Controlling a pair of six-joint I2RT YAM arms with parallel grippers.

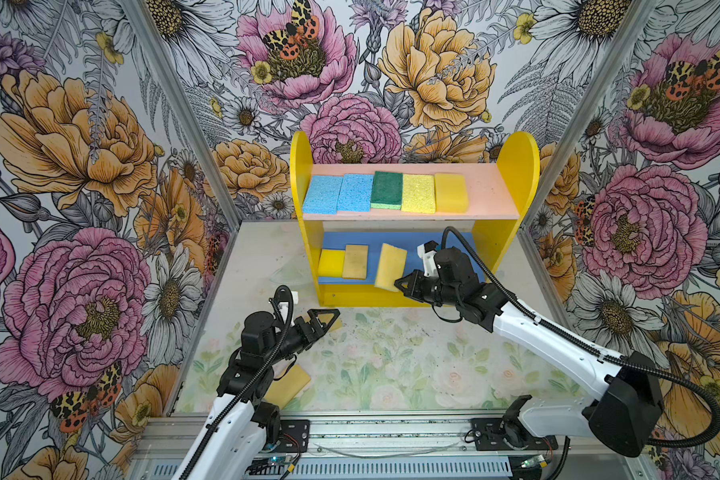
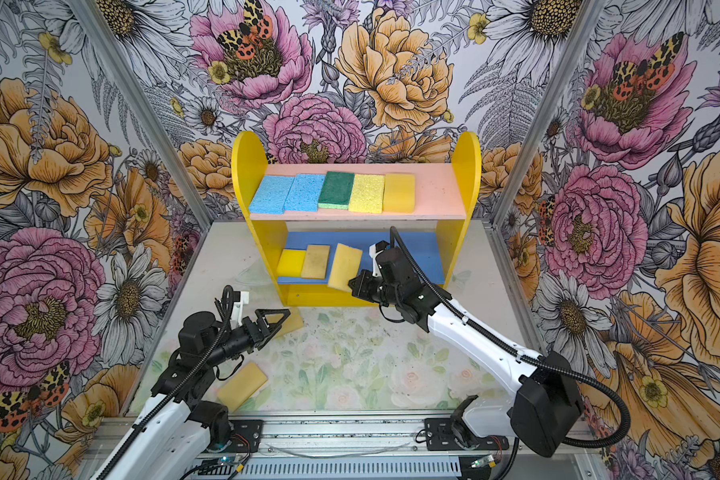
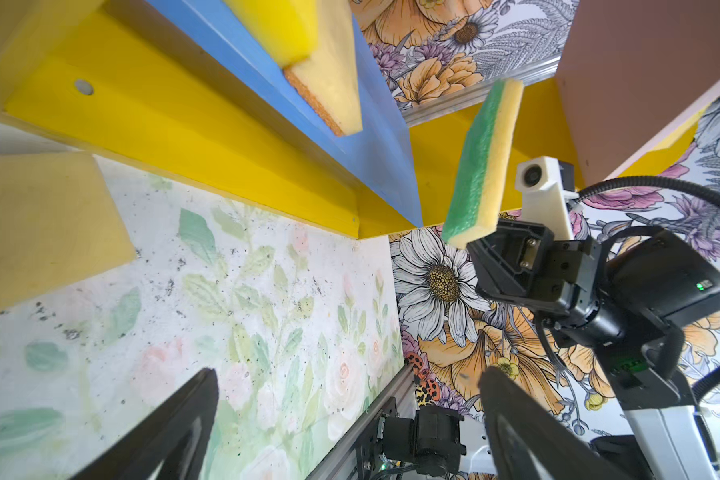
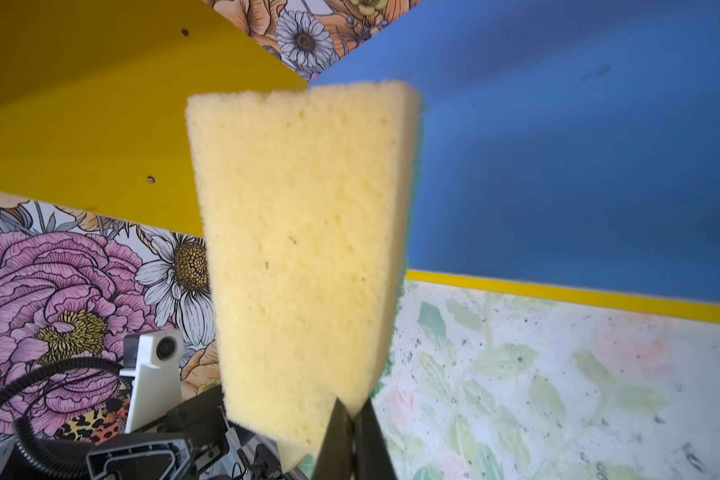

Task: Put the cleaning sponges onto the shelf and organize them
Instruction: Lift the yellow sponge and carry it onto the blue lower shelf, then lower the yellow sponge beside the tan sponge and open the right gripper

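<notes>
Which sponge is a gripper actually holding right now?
The pale yellow sponge with the green back, pinched by the right gripper at the blue lower board; the rest lie loose.

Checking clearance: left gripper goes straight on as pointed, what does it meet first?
Probably the shelf's yellow base rail, under the blue board. The open left gripper faces it across bare mat; the tan sponge lies off its line. If tilted down, the mat comes first.

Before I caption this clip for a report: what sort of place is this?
Probably a robot test booth: flowered wall panels box in a small tabletop, two robot arms sit on a front rail, and a small shelf holds sponges.
</notes>
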